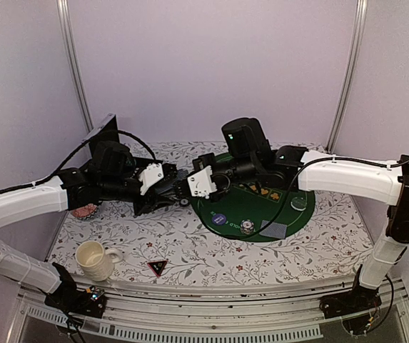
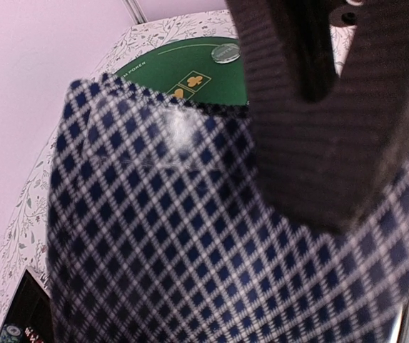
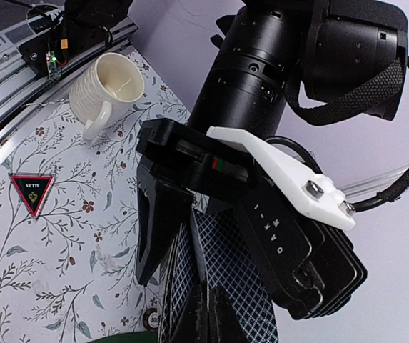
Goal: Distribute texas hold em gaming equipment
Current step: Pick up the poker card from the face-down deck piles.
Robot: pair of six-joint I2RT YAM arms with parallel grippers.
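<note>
**Card hand-off: spill risk**

Left claw (image 1: 167,194) grips the playing cards (image 2: 175,250) above the tabletop (image 1: 190,250); right claw (image 1: 185,189) is pinched shut on them (how many, blur hides). A pull could drag several cards, or tug the deck loose and scatter it

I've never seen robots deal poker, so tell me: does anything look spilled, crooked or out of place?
Nothing is spilled or broken. The cream mug stands upright on the floral tablecloth, odd among poker gear, and the black triangular marker lies off the green poker mat, near the front edge.
</note>
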